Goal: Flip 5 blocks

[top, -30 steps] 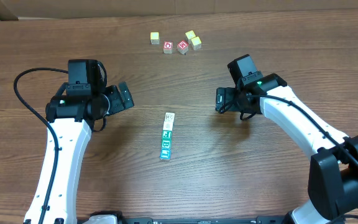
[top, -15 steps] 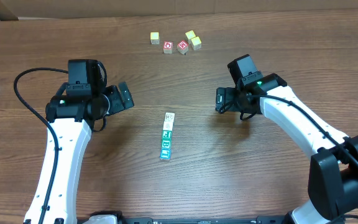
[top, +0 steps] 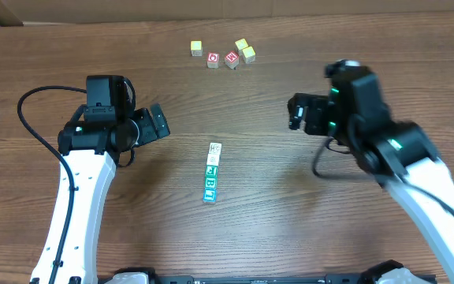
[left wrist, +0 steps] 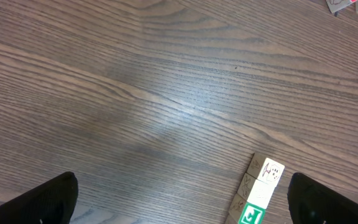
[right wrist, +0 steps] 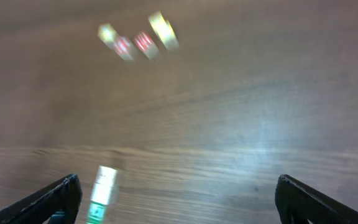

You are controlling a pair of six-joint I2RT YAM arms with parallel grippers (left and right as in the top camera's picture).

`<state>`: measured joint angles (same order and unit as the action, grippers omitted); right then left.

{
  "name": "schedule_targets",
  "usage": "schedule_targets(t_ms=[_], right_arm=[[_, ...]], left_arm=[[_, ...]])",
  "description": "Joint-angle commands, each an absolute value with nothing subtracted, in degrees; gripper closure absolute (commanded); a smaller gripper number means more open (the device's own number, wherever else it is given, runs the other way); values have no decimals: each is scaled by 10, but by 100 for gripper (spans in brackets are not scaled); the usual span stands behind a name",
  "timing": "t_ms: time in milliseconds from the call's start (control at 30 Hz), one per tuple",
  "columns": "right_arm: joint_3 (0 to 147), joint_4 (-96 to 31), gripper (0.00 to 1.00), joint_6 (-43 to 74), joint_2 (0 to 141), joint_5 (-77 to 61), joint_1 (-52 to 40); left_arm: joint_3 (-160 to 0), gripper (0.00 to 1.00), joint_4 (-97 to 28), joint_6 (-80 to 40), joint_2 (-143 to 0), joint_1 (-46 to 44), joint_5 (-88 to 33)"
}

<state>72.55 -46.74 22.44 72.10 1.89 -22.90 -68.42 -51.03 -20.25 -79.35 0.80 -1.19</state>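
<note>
Brown wood-grain table (top: 69, 47) with the two arms at either side and the work between them. At left, the left fingers (top: 159, 125) stand spread wide and hold nothing, hovering over bare wood; in the left wrist view the row's white end appears low and toward the right-hand fingertip. At centre, the blocks (top: 211, 172) lie touching in a single short row, white faces at the far end and teal-green faces toward the near end. The row's long axis runs from far to near, slightly slanted, and so lies across the line joining the two arms. Well beyond it, near the far edge, sits a loose group of yellow and red cubes (top: 225, 55), apart from the row. At right, the right fingers (top: 296, 113) are likewise spread wide and empty; that arm and its wrist view are blurred. The row lies to the right of the left fingers and somewhat nearer the robot. The left arm appears the closer of the two.
</note>
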Motion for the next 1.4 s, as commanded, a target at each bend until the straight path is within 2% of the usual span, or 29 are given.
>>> schedule_targets(t_ms=[0,200,433,667,833,1000,1133,1367], right_arm=[[731,-467,0,223,647,23,-228],[731,-472,0,222,506,42,-224],[701,-472,0,222,340,64,-175],[599,-465,0,222,183,64,-109],[496,-406,0,222,83,64,-87],[379,-264,0,222,6,63,-82],[297,-94,0,219,3,50,-81],[162,226,0,98,3,-9,-75]], left_arm=[[-688,0,-509,-206,-795,7,-4],[-687,0,-509,-206,-795,7,-4],[-688,0,-509,-206,-795,7,-4],[-688,0,-509,-206,-795,7,-4],[-688,0,-509,-206,-795,7,-4],[-687,0,-509,-206,-795,7,-4],[-687,0,-509,-206,-795,7,-4],[-688,0,-509,-206,-795,7,-4]])
